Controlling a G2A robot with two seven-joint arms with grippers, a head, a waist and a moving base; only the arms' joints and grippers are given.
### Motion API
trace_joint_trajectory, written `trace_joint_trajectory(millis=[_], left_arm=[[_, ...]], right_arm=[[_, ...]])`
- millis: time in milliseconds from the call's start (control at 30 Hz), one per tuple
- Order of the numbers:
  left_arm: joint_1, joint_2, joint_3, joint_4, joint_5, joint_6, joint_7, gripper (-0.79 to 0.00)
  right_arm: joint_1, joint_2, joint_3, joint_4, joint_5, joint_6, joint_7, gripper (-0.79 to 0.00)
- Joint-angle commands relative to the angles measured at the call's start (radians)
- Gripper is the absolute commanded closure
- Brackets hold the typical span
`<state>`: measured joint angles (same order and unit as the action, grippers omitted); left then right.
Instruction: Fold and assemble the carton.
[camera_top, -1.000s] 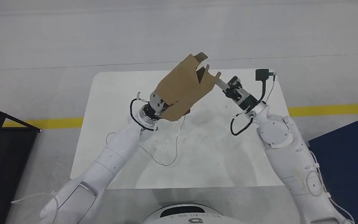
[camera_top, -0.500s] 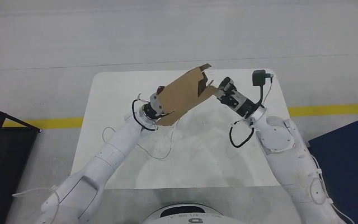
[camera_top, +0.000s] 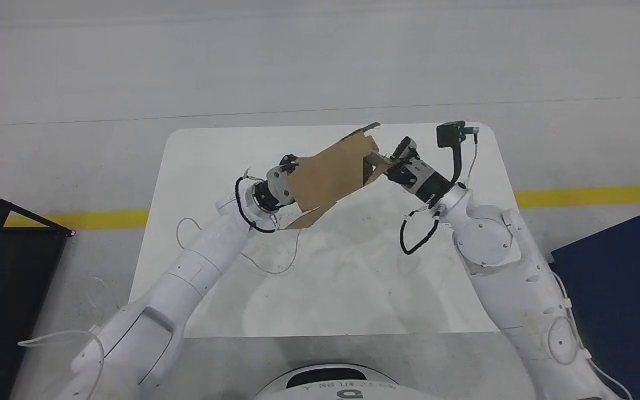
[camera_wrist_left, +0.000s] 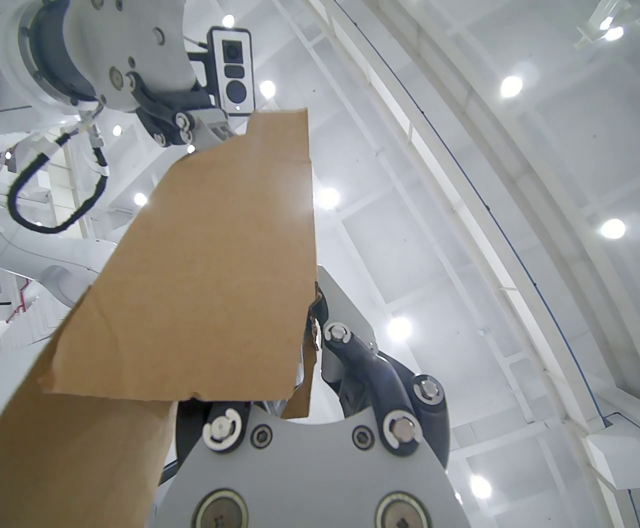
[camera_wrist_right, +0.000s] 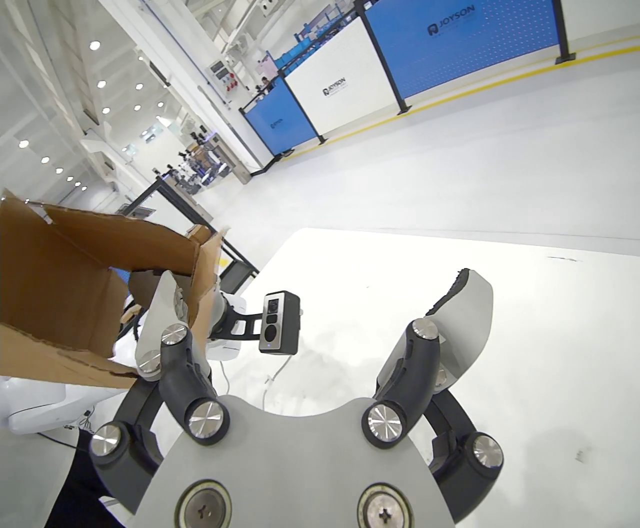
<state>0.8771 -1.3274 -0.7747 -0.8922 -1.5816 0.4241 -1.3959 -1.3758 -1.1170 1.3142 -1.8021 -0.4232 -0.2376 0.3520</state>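
While we looked from above, the carton (camera_top: 335, 170) hung over the table (camera_top: 350, 290) between both arms. Left wrist: we saw the left gripper (camera_wrist_left: 302, 340) pinching its edge. Right wrist: the right gripper (camera_wrist_right: 315, 300) was spread, one finger (camera_wrist_right: 161, 305) beside the carton.

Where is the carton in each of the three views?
Top view: carton mid-picture, over the table, between left gripper and right gripper.
Left wrist view: carton stretches from the left gripper to the right gripper.
Right wrist view: carton against one finger.
Shared landmark: the right gripper.
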Motion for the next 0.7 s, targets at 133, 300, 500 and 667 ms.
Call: trace_joint_trajectory(millis=[133,300,500,667], left_arm=[[-0.002,0.0,-0.022,-0.003,-0.002,-0.009,-0.009,0.0],[-0.001,0.003,-0.032,-0.005,0.012,-0.01,-0.01,0.0],[0.003,0.005,-0.03,-0.013,0.022,-0.009,-0.009,0.0],[0.001,0.004,-0.026,-0.015,0.028,-0.01,-0.01,0.0]], right_arm=[[-0.008,0.0,0.055,0.025,0.064,0.018,-0.032,-0.785],[-0.04,0.007,0.108,-0.005,0.083,-0.048,-0.029,-0.785],[-0.056,0.011,0.122,-0.028,0.066,-0.093,0.01,-0.785],[-0.044,0.01,0.113,-0.015,0.068,-0.071,0.021,-0.785]])
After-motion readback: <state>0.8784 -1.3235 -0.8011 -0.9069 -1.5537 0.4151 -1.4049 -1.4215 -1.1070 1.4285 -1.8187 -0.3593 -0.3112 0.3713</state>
